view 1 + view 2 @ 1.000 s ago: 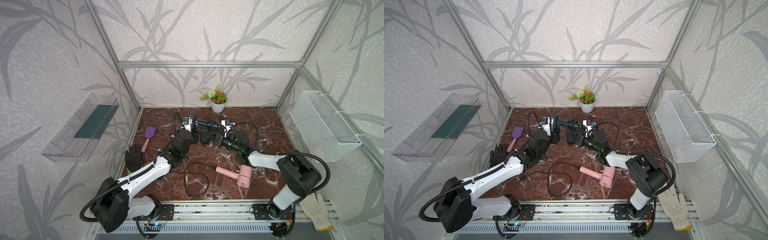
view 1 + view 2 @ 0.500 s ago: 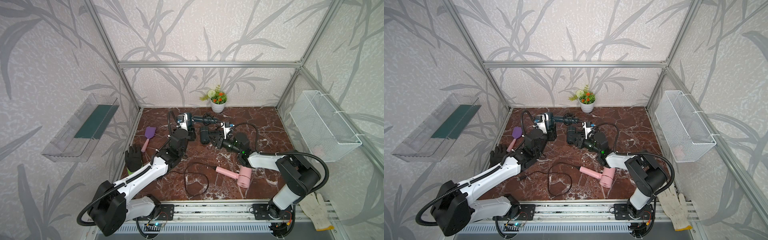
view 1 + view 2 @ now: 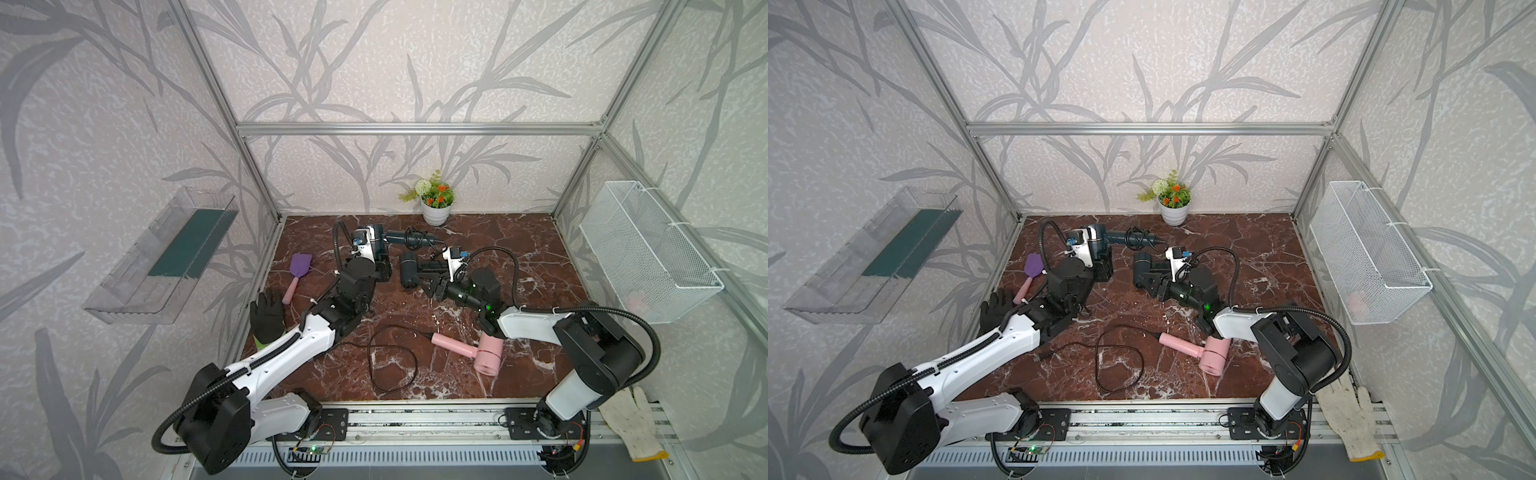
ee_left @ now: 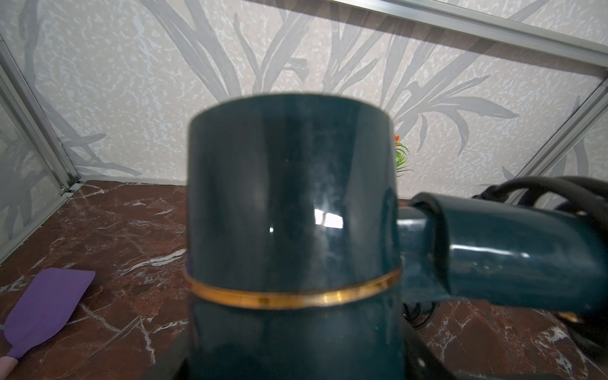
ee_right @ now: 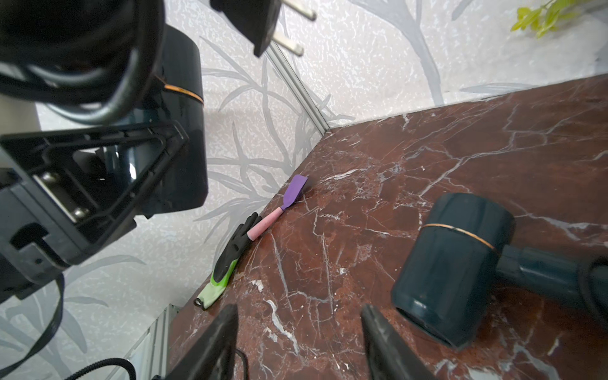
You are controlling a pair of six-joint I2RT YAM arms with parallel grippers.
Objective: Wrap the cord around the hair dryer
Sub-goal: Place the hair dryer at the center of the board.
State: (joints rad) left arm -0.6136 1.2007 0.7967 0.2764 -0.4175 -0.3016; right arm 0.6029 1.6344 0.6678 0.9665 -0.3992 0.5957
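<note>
A dark teal hair dryer (image 3: 376, 240) hangs above the table at the back, its barrel (image 4: 292, 214) filling the left wrist view. My left gripper (image 3: 374, 253) is shut on the barrel, with the jaws hidden behind it. The black cord (image 3: 417, 239) is coiled round the handle (image 4: 510, 256), and its plug (image 5: 263, 23) sticks out free. My right gripper (image 5: 299, 342) stands open just right of that dryer, near the table, with nothing between its fingers (image 5: 214, 345). In a top view the right gripper (image 3: 427, 277) is apart from the cord.
A second dark teal dryer (image 3: 409, 270) lies beside the right gripper. A pink dryer (image 3: 486, 353) with a loose cord loop (image 3: 390, 361) lies in front. Purple spatula (image 3: 299, 268) and black glove (image 3: 268, 316) lie left; flower pot (image 3: 435, 208) stands at the back.
My right gripper has opened and let go of the cord end. The left arm has drawn the held dryer a little to the left, away from the right gripper.
</note>
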